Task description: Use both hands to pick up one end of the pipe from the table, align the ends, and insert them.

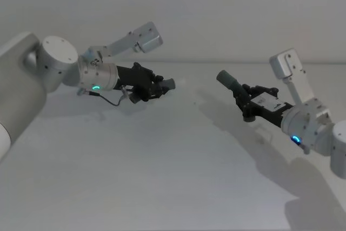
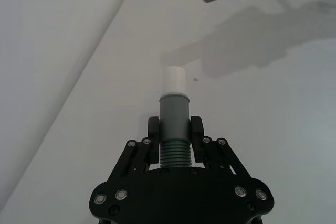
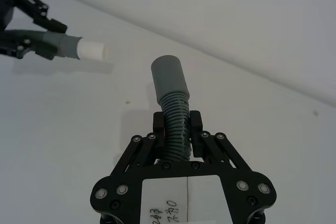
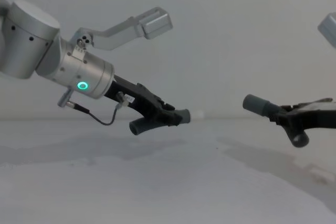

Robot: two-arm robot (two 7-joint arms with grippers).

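Scene: two robot arms each hold a short pipe piece in the air above a plain white table [image 1: 162, 182], toward its far edge

Left side: the left gripper [image 1: 155, 86] reaches in over the far left part of the table; its jaws are closed on the left pipe piece [image 2: 174, 114], pinching the rear part of the smooth grey collar, where it meets the ribs

Left end: a white tip [image 2: 174, 80] sticks out past the fingers, pointing toward the other arm

Right side: the right gripper [image 1: 246, 102] comes in over the far right part of the table, jaws clamped on the ribs of the right pipe piece [image 3: 176, 124]

Right end: a hollow grey cuff [image 3: 168, 77] stands clear of the fingers, its open mouth facing the left arm

Gap: the two ends are well apart and not yet lined up (the right piece points higher than the left)

Other: a thin black cable [image 1: 111, 101] loops under the left wrist, clear of the pipe

Handling: the pieces look light; the ribbed part likely bends, while the cuff and tip seem stiff and smooth

Where to hold: on the ribs close behind each end, as on the right now; the ridges should resist slipping, and a short overhang should keep the ends from drooping off line during the push
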